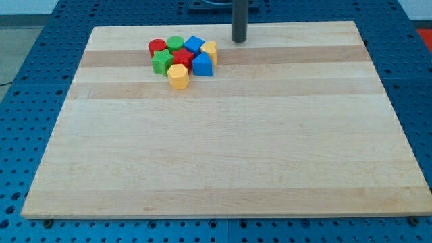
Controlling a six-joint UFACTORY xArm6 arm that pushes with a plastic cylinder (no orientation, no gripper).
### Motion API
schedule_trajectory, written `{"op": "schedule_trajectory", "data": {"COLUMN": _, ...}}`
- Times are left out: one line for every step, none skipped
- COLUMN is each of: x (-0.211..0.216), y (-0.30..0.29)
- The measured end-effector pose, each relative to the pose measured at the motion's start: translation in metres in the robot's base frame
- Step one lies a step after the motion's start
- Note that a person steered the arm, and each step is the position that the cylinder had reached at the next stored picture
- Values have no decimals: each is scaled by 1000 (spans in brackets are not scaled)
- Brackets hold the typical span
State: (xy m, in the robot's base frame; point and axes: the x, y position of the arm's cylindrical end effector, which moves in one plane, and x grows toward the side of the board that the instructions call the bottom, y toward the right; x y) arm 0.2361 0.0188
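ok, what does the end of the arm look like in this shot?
Only a straight dark grey rod shows, plain and round, entering from the view's top. My tip is blunt and flat-ended. No markings or cables visible on it; the arm above is cut off.

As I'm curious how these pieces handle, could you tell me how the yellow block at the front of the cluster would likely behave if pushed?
The yellow block looks squat and flat-based, so it would probably slide, not roll or tip. It seems rigid and light. The wooden board looks smooth. My tip stands apart, toward the view's upper right.
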Motion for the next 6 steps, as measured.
{"op": "schedule_trajectory", "data": {"x": 14, "y": -18}}
{"op": "schedule_trajectory", "data": {"x": 35, "y": -18}}
{"op": "schedule_trajectory", "data": {"x": 40, "y": -20}}
{"op": "schedule_trajectory", "data": {"x": 40, "y": -32}}
{"op": "schedule_trajectory", "data": {"x": 42, "y": -43}}
{"op": "schedule_trajectory", "data": {"x": 47, "y": -43}}
